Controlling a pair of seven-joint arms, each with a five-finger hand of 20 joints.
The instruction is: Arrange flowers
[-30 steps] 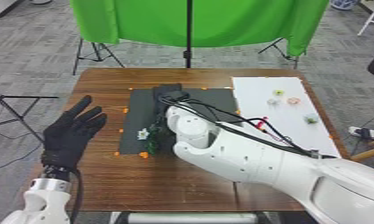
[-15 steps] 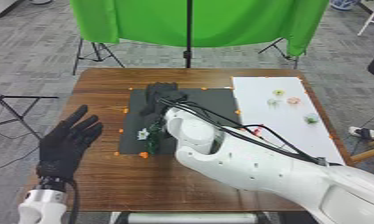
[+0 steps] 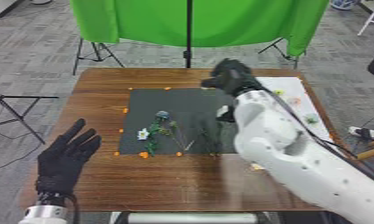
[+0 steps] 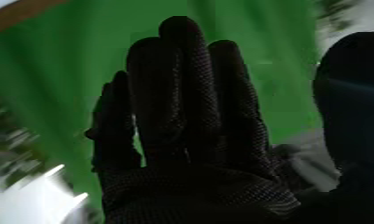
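My right hand (image 3: pixel 234 77) is raised above the dark mat's far right part, beside the white sheet. In the right wrist view the right hand (image 4: pixel 192 120) has straight fingers with the thumb apart and holds nothing. My left hand (image 3: pixel 63 159) is open left of the mat. On the dark mat (image 3: pixel 188 97) lie a white flower (image 3: pixel 143 134) and a bluish flower (image 3: pixel 162 114) with green stems close together. Several small flower heads rest on the white sheet (image 3: pixel 277 83), among them a pale pink one (image 3: pixel 294 101) and a pale green one (image 3: pixel 311 118), partly beside my right arm.
Orange markers (image 3: pixel 143 155) line the mat's edges on the brown table (image 3: pixel 148 185). My right arm crosses the table's right side, covering parts of the mat and sheet. A green cloth (image 3: pixel 139 22) hangs beyond the table's far edge.
My right hand has moved from the mat's left part to the far right and away from the flowers, uncovering the bluish one. The left hand has shifted slightly toward the near edge.
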